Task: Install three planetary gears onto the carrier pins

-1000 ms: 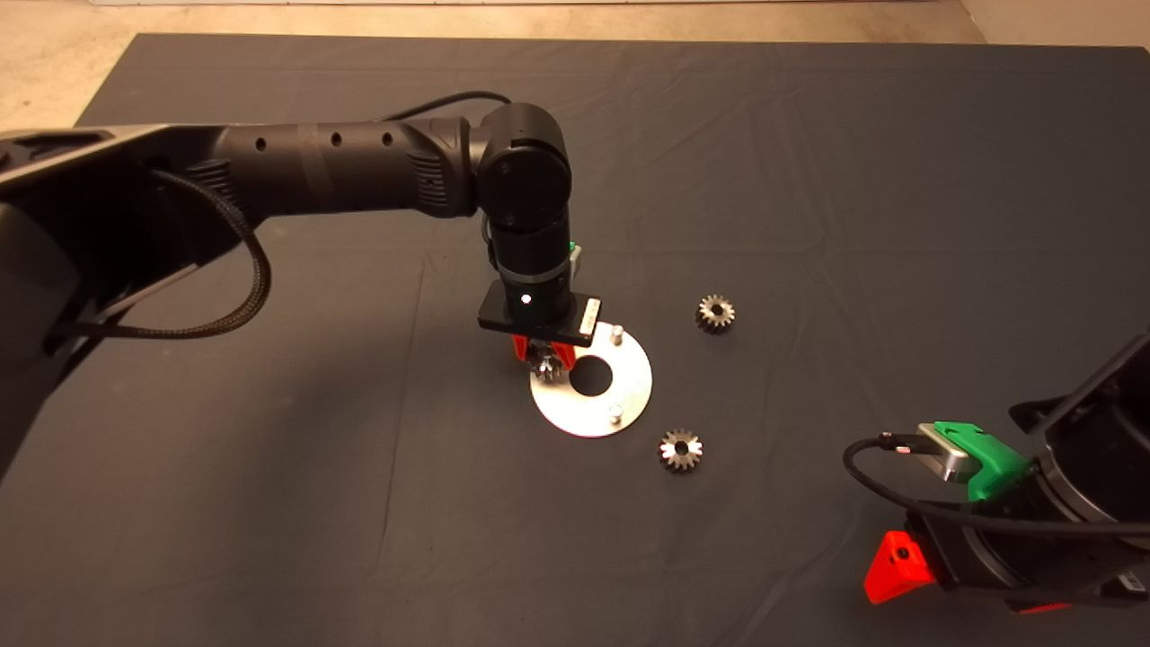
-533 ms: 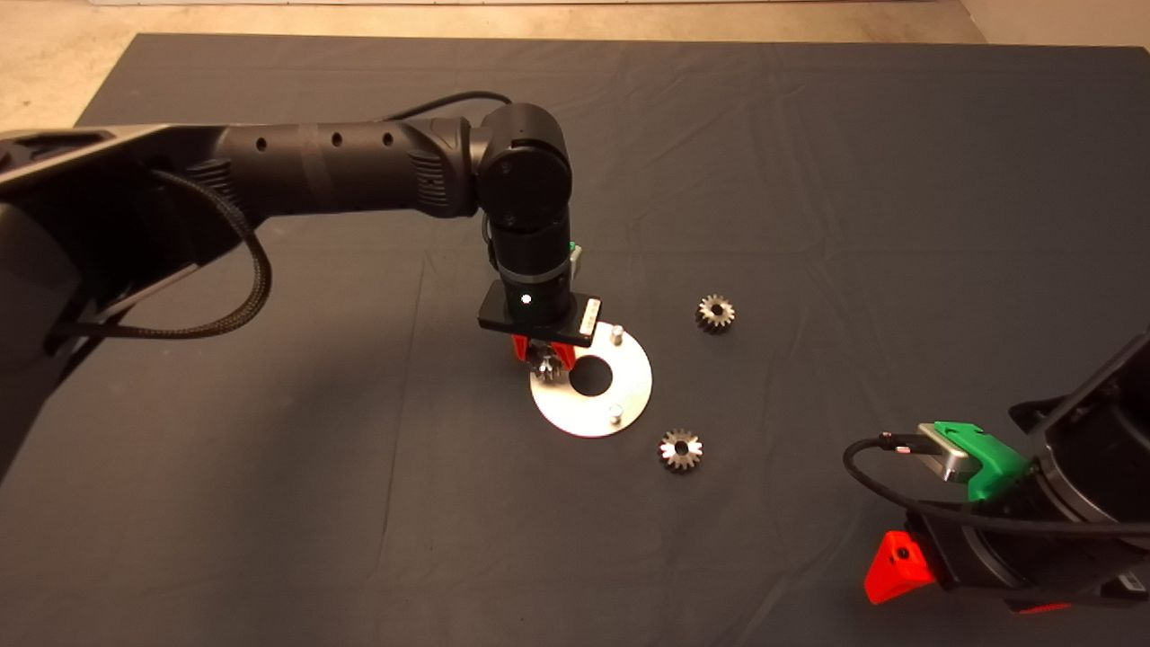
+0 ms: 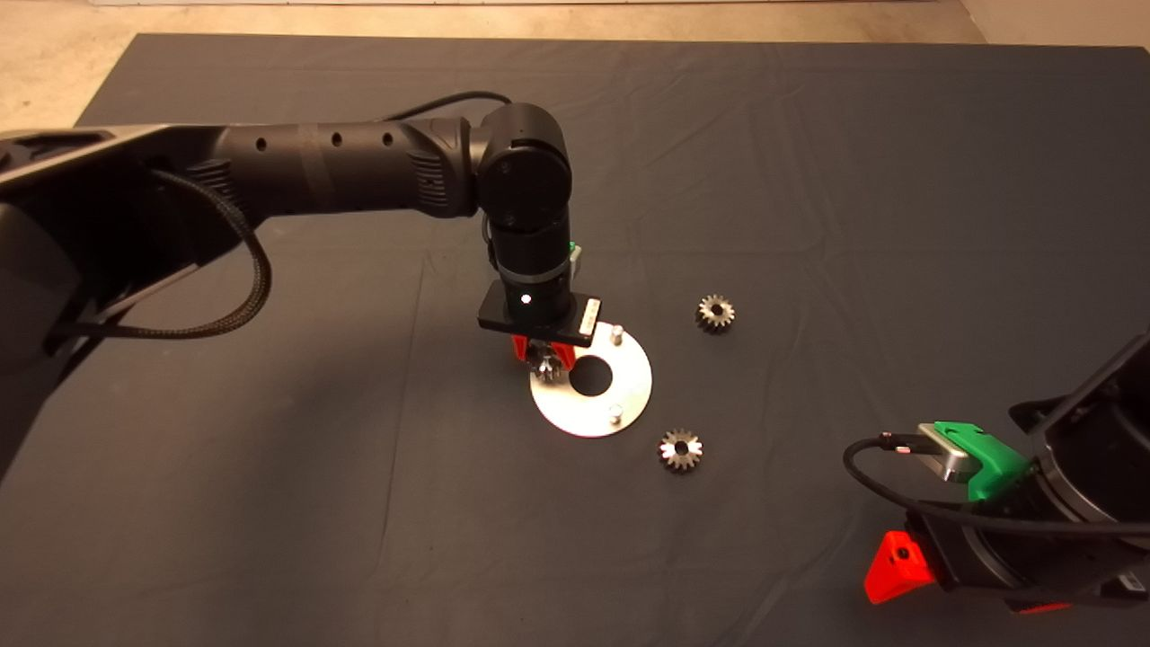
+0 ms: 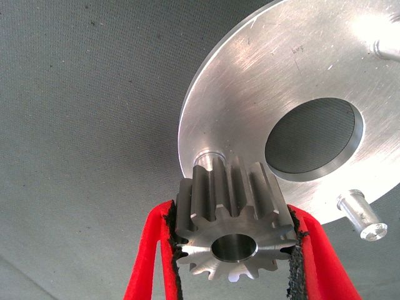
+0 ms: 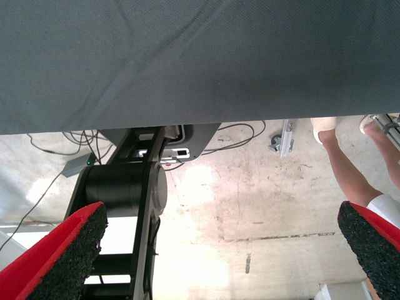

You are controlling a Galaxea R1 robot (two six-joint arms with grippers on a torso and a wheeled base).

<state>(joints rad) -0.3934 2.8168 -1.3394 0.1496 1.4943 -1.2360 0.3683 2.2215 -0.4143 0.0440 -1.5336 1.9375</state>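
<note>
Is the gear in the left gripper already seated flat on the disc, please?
No: in the left wrist view the gear sits clamped in the left gripper, above the disc, over a pin.

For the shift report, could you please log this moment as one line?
left gripper: shut on small dull-steel toothed gear, over shiny round metal disc | two gears on mat: | right gripper: open, parked lower right

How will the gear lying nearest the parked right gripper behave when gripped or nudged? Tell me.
The loose gear looks like solid steel, so probably stiff and heavy for its size. It lies flat on the mat, so a nudge should slide it rather than roll it. Its teeth may give padded fingers purchase, as on the gear held over the disc.
</note>
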